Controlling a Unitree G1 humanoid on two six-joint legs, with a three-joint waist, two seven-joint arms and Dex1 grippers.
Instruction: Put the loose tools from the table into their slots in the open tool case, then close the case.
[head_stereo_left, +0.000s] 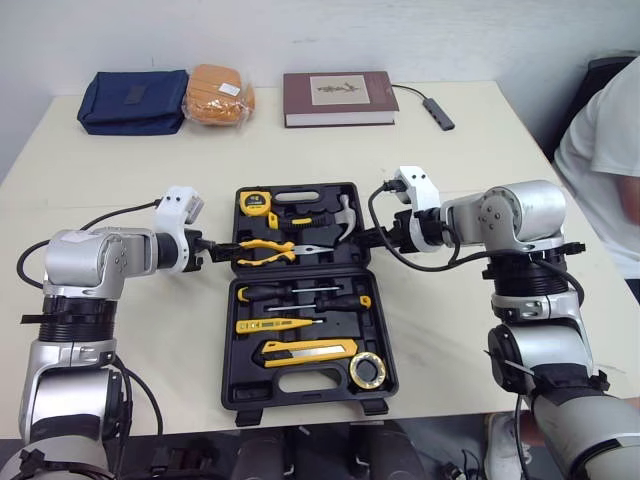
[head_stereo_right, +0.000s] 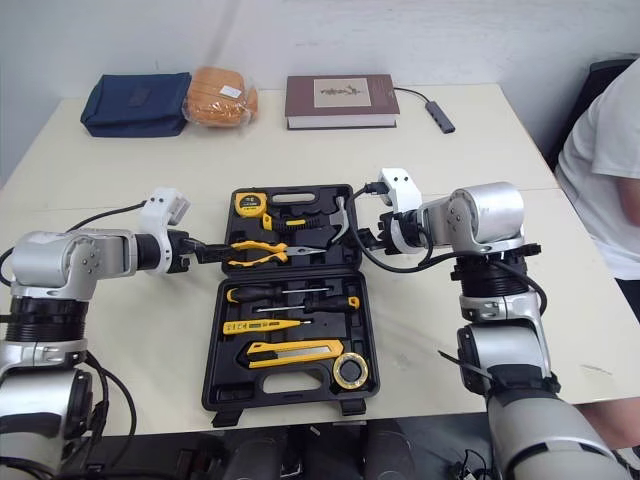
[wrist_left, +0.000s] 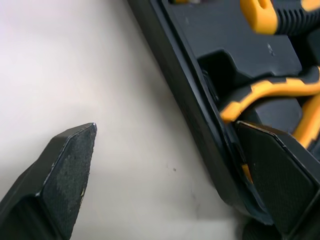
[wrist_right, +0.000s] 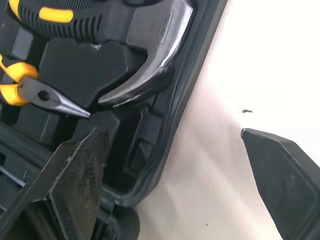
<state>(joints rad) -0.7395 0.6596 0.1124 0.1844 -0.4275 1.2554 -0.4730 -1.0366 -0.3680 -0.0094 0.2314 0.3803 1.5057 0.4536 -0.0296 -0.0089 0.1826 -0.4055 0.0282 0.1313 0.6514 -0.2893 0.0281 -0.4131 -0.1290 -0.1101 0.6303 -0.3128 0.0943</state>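
The open tool case (head_stereo_left: 300, 384) is laid flat — pliers (head_stereo_left: 266, 250), hammer (head_stereo_left: 341, 217) and tape measure (head_stereo_left: 254, 202) are seated in its far half. The left gripper (head_stereo_left: 222, 250) is held at that half's left rim, the right gripper (head_stereo_left: 376, 238) at its right rim.

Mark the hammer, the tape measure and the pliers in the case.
hammer (wrist_right: 159, 50), right wrist view, on its steel head.
tape measure (head_stereo_left: 255, 202), left eye view, on its yellow body.
pliers (head_stereo_left: 280, 249), left eye view, on the yellow handles.
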